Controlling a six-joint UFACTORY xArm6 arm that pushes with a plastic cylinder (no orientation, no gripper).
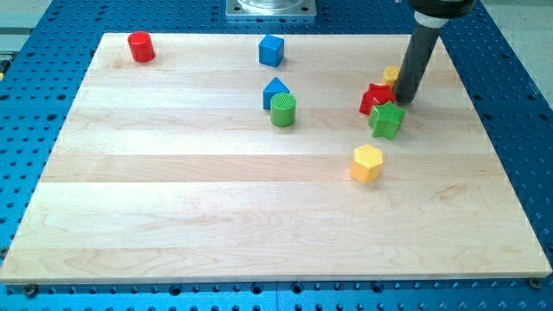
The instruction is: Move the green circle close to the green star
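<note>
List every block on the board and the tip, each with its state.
Green circle: upright, touching the blue triangular block.
Blue triangular block: just behind the green circle.
Green star: beside the red star, apart from the green circle.
Red star: against the green star.
Yellow block: partly hidden behind the rod.
Yellow hexagon: alone.
Blue cube: alone.
Red cylinder: alone.
My tip: beside both stars.

On the pale wooden board (173, 190), my tip (404, 100) rests just beside the red star block (386, 119), well apart from the green circle block (282, 110).
</note>
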